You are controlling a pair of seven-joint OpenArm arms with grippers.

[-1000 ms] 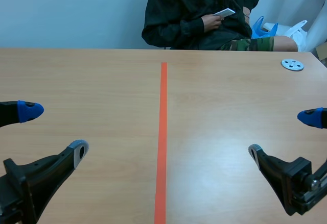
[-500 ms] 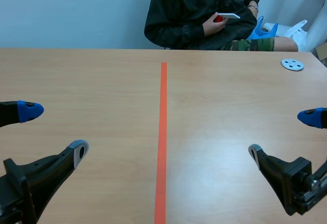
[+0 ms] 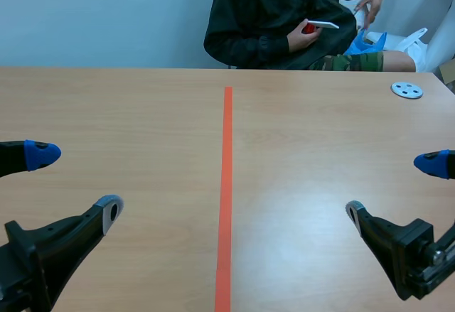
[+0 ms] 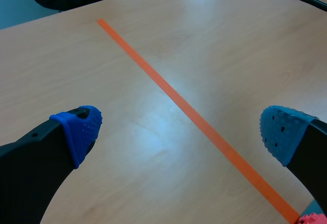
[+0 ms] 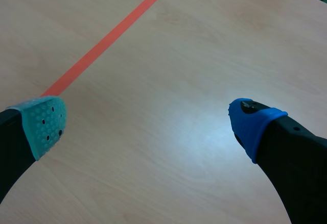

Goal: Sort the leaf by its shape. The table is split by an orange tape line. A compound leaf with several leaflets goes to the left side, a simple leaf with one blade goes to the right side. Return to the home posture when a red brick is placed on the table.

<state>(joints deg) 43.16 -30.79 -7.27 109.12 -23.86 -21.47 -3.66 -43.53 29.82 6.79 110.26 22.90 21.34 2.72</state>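
A: Two big things fill the frame: the wooden table [image 3: 142, 113] and, at the upper middle, a seated person [image 3: 284, 13] in a dark top.
B: And the grippers?
A: The left gripper [image 3: 77, 183] is at lower left and the right gripper [image 3: 392, 187] at lower right, both with fingers spread wide above the wood.
B: Smaller things?
A: The orange tape line [image 3: 227, 184] runs down the centre. A grey disc [image 3: 407, 90] lies at the upper right. One hand [image 3: 298, 36] of the person holds a small red thing [image 3: 307, 28].

Tape line [image 3: 227, 184] down table [image 3: 128, 113] middle, disc [image 3: 407, 90] far right, person [image 3: 284, 13] behind
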